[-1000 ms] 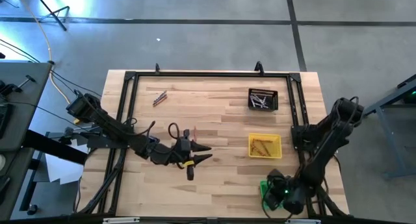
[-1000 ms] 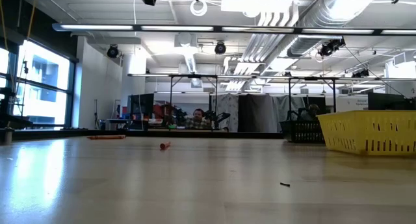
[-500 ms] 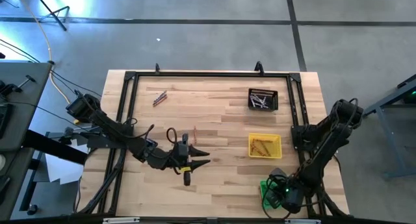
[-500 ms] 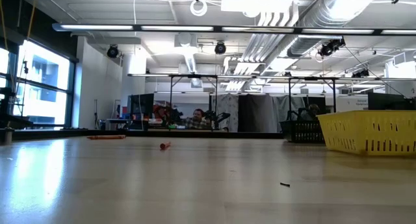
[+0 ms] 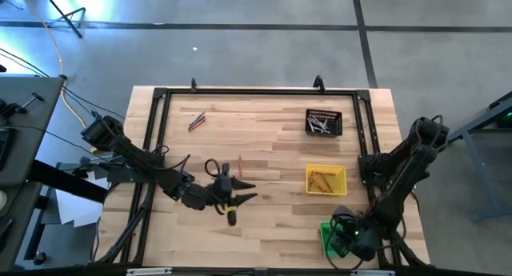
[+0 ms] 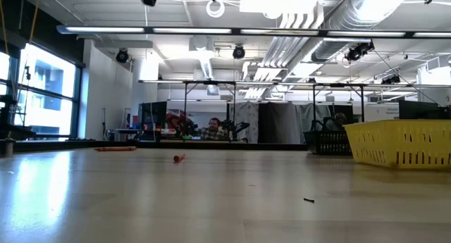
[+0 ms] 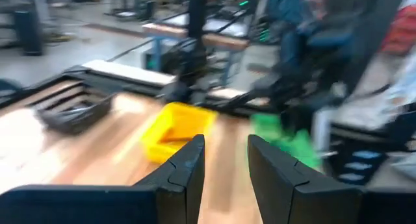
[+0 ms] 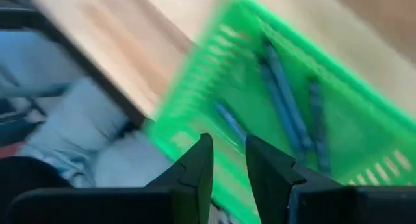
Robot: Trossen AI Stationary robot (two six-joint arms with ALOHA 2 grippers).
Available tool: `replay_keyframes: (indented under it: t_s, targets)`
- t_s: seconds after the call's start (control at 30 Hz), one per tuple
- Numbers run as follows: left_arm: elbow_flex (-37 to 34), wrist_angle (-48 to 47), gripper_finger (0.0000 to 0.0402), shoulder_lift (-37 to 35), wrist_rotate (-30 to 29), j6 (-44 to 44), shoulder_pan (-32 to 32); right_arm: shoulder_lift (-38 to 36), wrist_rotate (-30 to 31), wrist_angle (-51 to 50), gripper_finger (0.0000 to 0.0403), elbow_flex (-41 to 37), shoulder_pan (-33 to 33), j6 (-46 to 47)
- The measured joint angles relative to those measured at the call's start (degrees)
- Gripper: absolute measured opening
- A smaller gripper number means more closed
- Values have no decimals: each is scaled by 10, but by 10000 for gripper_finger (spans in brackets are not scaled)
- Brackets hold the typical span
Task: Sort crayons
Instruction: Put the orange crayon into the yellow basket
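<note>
An orange crayon (image 5: 239,162) lies on the wood just beyond my left gripper (image 5: 254,192), which hovers open over mid-table, fingers level and pointing right, with nothing between them (image 7: 226,143). Two more crayons (image 5: 196,121) lie at the far left. My right gripper (image 5: 340,238) hangs over the green tray (image 5: 326,238) at the near right, pointing down. Its fingers (image 8: 229,143) stand apart with nothing between them. Dark crayons (image 8: 286,100) lie on the green tray's floor (image 8: 214,62). Crayons also lie in the yellow tray (image 5: 326,178) and the black tray (image 5: 323,122).
A black metal frame (image 5: 160,96) runs round the table's far, left and right sides. In the low view the yellow tray (image 6: 402,143) stands at the right, with a small reddish crayon (image 6: 179,158) and an orange one (image 6: 115,148) on the bare wood to its left.
</note>
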Motion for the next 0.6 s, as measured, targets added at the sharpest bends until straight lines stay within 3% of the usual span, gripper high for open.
replay_keyframes:
  t_s: [0.2,0.33,0.43,0.6]
  targets:
    - [0,-153,106,-16,-118,-37,9,-44,150,-14,83,34,-11,-115]
    - [0,-299,106,-42,-122,-125,42,-56,221,-33,83,53,-30,-200]
    - [0,-419,106,-54,-71,-222,84,-58,239,-39,83,59,-47,-265]
    - [0,-544,106,-40,95,-299,171,-58,241,-52,83,60,-77,-329]
